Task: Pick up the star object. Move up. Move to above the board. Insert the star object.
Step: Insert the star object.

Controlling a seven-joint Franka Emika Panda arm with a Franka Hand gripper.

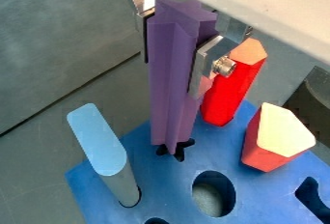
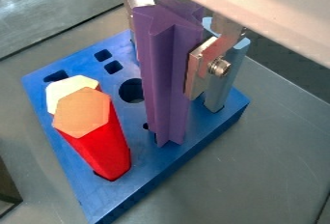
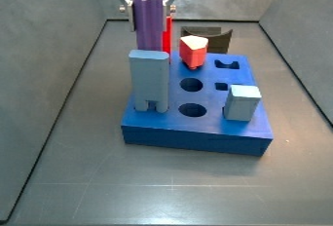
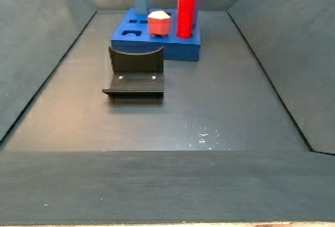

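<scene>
Fingers [image 1: 210,69] of the gripper [image 2: 175,49] clamp the star object [image 1: 175,73] near its top, upright over the board [image 2: 77,184], its foot at (or just entering) a star-shaped hole. We judge insertion under way; next we need a straight descent, ridges aligned. We cannot tell how deep it sits, and the red peg [image 1: 233,88] beside it hides part of the board.

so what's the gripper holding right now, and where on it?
The gripper above the board clamps the star object on its upper sides; its lower end is at the board's hole.
</scene>
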